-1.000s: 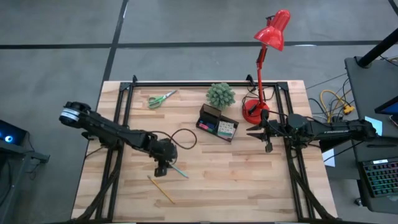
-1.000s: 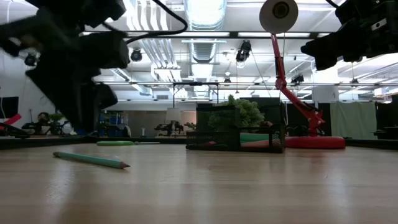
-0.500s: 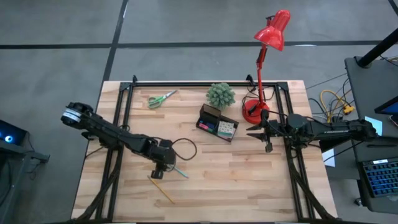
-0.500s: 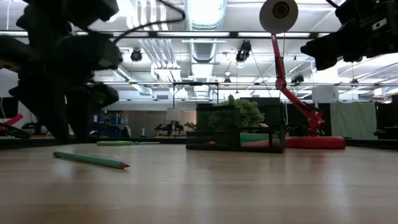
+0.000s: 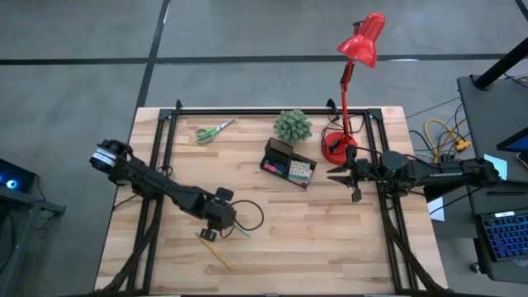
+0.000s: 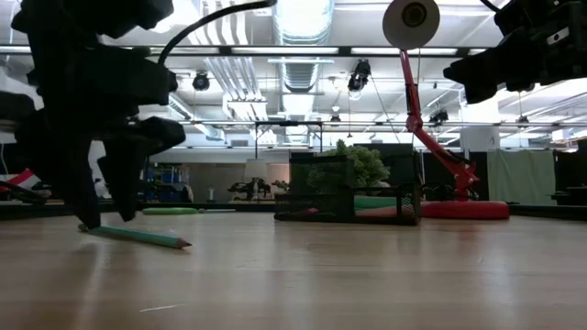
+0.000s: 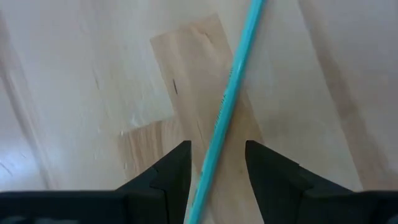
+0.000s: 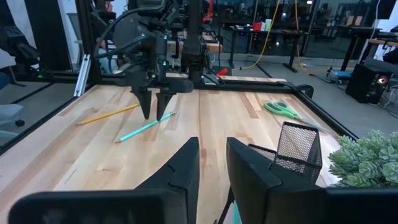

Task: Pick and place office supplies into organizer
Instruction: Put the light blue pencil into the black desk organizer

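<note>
From the high view, the left gripper (image 5: 211, 233) sits low over the front-left part of the tabletop (image 5: 330, 239), right above the teal pen (image 5: 240, 228), with the yellow pencil (image 5: 216, 253) lying just beside it toward the front edge. The organizer (image 5: 289, 162) is well apart, up near the potted plant (image 5: 293, 126) and the red lamp (image 5: 351, 82). The right gripper (image 5: 342, 172) just waits by the lamp base, and its fingers look nearly together.

In the low view, the left fingers (image 6: 87, 197) point straight down, tips about at the wood, straddling the tail end of the pen (image 6: 135, 236), which lies flat.

The left wrist view makes it clearest: both fingers (image 7: 171, 174) are spread partway with the pen (image 7: 225, 106) running between them, nothing gripped yet.

In the right wrist view, the far arm stands upright over the pen (image 8: 144, 127) and the scissors (image 8: 282, 109) lie further back.

My guess is the pen is light, stiff and kinda slick, so it'll roll or pivot if pinched off-centre. I'd grab nearer the middle of the barrel, squarely across it.
</note>
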Controlling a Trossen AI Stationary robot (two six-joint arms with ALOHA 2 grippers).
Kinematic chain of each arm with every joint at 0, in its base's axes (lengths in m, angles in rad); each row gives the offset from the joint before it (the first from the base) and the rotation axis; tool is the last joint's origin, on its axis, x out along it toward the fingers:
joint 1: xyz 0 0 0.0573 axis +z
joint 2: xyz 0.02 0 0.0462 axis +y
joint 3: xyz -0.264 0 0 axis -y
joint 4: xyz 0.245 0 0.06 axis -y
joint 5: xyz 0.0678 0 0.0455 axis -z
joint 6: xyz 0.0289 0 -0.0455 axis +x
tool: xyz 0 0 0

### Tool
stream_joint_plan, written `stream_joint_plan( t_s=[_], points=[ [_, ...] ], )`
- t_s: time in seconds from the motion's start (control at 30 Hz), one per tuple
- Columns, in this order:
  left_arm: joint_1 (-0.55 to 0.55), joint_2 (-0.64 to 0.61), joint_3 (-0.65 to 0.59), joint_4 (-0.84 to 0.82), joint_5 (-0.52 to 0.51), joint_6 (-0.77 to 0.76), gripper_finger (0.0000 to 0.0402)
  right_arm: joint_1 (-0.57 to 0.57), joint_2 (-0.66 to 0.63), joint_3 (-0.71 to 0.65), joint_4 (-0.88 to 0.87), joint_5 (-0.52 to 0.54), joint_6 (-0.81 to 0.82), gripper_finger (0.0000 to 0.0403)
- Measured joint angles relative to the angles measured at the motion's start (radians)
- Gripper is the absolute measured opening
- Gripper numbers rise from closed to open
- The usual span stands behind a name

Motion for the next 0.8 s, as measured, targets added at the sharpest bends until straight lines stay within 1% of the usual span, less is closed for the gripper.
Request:
stream_joint_plan(
  t_s=[0.17,0.43,0.8],
  points=[
    [-0.001,0.045,0.032,0.005,-0.005,0.027,0.0138,0.0,0.0,0.0,0.0,0.0,0.0,0.0081],
    [-0.002,0.066,0.028,-0.009,-0.003,0.045,0.0138,0.0,0.0,0.0,0.0,0.0,0.0,0.0086],
    [-0.001,0.067,0.027,-0.008,-0.002,0.053,0.0138,0.0,0.0,0.0,0.0,0.0,0.0,0.0069]
  ],
)
